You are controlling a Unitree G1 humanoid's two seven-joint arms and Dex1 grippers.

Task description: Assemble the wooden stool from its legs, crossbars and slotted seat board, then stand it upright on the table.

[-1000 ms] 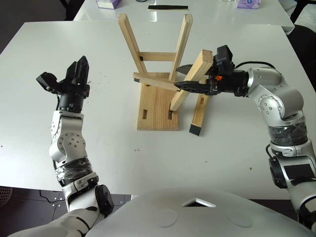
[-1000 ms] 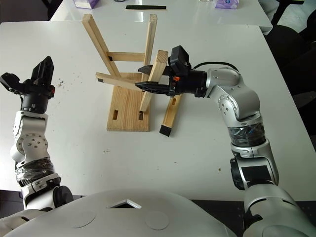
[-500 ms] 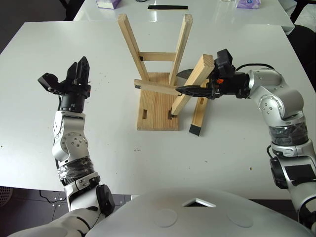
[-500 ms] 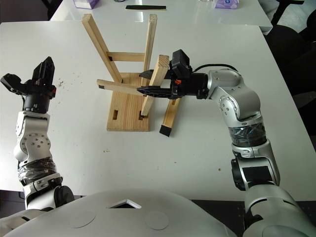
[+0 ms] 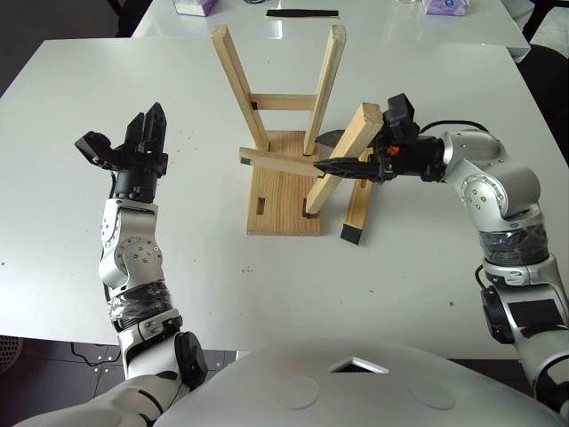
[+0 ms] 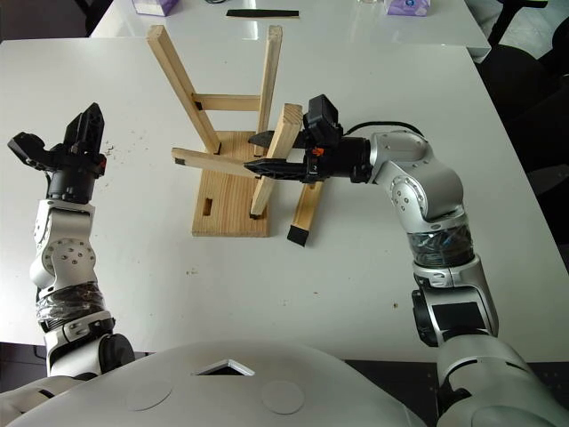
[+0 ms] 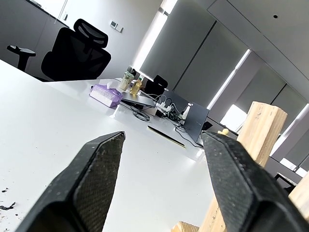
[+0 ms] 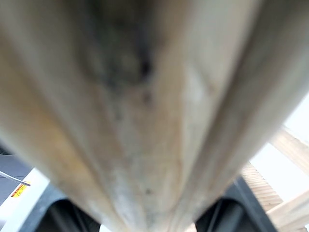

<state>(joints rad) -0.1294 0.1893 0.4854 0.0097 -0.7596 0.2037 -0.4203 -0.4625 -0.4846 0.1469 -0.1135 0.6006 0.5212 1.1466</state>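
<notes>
Two arms are over the white tabletop [image 5: 178, 258]. Nearest, on the left, the left end effector [image 5: 120, 133] is held up off the surface with its fingers spread apart. Mid-table, the seat board [image 5: 280, 209] lies flat. The right end effector [image 5: 322, 151] is clamped on a tilted leg [image 5: 360, 124] whose lower end meets the board near a slot, and a crossbar [image 5: 271, 157] juts leftward from it. A second leg [image 5: 358, 209] sits just beside the board, its black-capped end on the tabletop. Farther back, a far leg pair [image 5: 233, 71] joined by a rung [image 5: 283, 101] rises from the board.
</notes>
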